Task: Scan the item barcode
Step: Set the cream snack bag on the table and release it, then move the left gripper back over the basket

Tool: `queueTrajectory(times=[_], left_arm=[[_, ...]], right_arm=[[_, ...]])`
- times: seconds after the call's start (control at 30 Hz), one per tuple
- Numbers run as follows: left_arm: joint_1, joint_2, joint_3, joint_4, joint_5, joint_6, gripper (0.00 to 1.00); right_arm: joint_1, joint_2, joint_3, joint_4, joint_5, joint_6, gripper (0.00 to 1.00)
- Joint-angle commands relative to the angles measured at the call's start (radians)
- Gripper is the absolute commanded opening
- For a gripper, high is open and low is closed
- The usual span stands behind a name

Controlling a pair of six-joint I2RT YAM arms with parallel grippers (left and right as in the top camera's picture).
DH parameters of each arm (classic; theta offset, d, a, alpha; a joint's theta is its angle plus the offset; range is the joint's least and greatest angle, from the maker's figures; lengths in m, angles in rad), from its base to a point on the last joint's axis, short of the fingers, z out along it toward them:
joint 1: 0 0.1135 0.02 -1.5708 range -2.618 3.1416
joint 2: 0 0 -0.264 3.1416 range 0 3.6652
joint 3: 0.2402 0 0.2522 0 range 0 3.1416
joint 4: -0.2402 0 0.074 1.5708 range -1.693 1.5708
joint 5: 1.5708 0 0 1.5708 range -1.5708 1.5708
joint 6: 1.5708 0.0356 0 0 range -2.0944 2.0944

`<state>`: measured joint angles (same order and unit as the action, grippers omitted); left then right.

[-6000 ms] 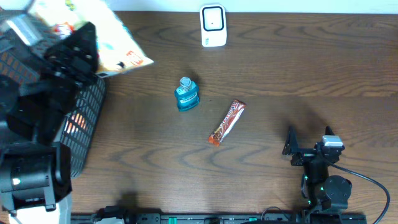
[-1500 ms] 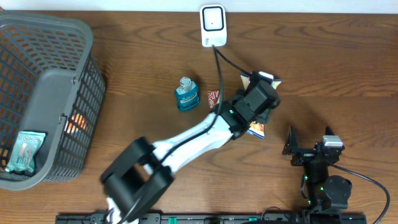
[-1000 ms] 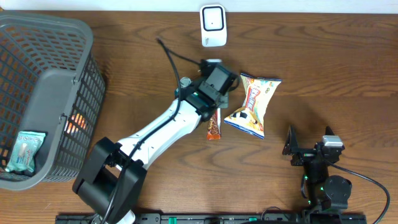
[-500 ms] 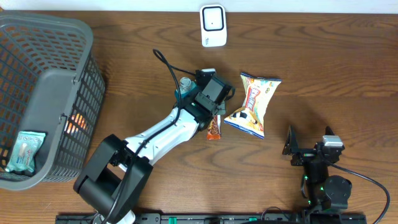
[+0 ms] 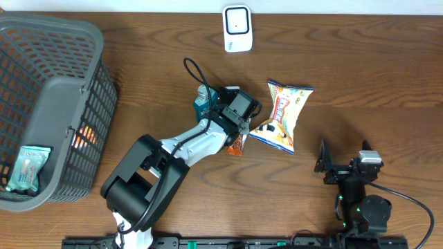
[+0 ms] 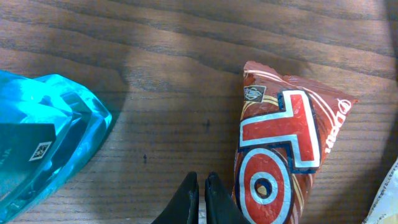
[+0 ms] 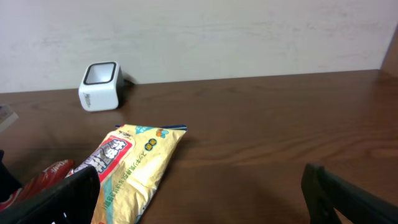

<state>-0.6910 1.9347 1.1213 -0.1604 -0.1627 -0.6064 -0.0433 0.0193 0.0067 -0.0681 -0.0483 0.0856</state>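
The white barcode scanner [image 5: 237, 28] stands at the table's far edge and also appears in the right wrist view as the scanner [image 7: 101, 86]. A yellow snack bag [image 5: 282, 114] lies flat below it, the bag [image 7: 134, 168] being close in front of my right gripper. My left gripper [image 5: 235, 117] hovers left of the bag, shut and empty; its fingertips [image 6: 200, 198] sit over bare wood between a red wrapped bar [image 6: 280, 155] and a blue bottle [image 6: 37, 143]. My right gripper [image 5: 342, 169] rests open near the front right, holding nothing.
A grey mesh basket [image 5: 62, 41] fills the left side, with a teal packet [image 5: 28, 169] and an orange item [image 5: 83, 138] inside. The blue bottle [image 5: 203, 104] and red bar [image 5: 237, 144] lie partly under my left arm. A wall rises behind the scanner.
My left arm brought the snack bag from over the basket to the table's middle and let it go. It then drew back left, shut, over the red bar. The right arm stayed still.
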Motion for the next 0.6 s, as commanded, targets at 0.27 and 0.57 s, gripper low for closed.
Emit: queueTrajectory(times=[0.27,0.57], left_arm=[[-0.036,-0.073,-0.010,-0.006,-0.016,-0.008,0.07],[-0.056,-0.221,-0.010,-0.031,-0.085,-0.009,0.07]], right_arm=[[0.006,-0.001,-0.001,-0.004,0.005,-0.012,0.99],[0.006,-0.001,-0.001,-0.004,0.005,-0.012,0.99]])
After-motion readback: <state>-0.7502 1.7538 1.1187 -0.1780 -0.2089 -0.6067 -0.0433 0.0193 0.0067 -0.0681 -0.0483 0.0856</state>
